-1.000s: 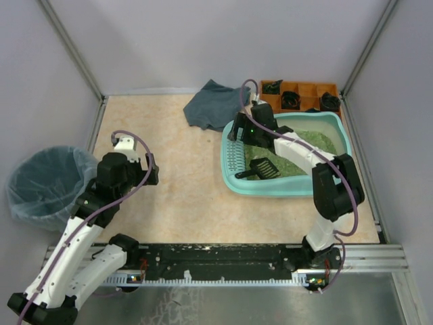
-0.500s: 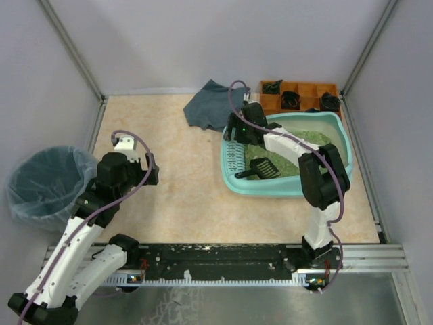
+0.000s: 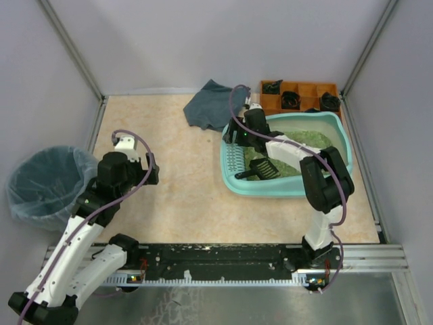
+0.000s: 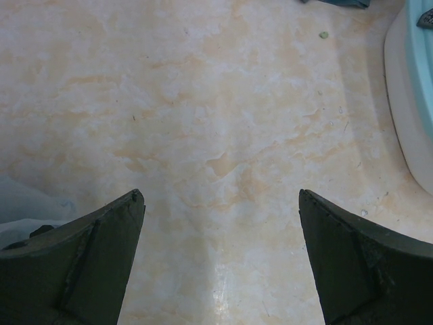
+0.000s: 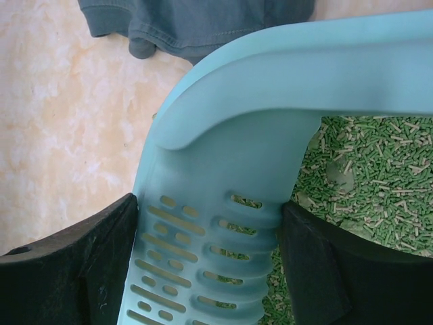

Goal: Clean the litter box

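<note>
The right fingers sit at the far-left corner of the litter box, on the right side of the surface. A scoop lies inside the box. The left fingers hover over the left half. A cloth lies at the far edge.

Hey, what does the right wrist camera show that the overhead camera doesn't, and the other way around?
Only the right wrist view: the fingers of the right gripper on either side of the slotted grille of the litter box, close enough to make out single slots and the green pellets with pale bits among them.
Only the top view: the blue-lined bin, the orange compartment tray, the dark scoop lying in the box, and the left arm.
Both: the turquoise litter box, the grey cloth behind it, and the marbled tabletop.
</note>
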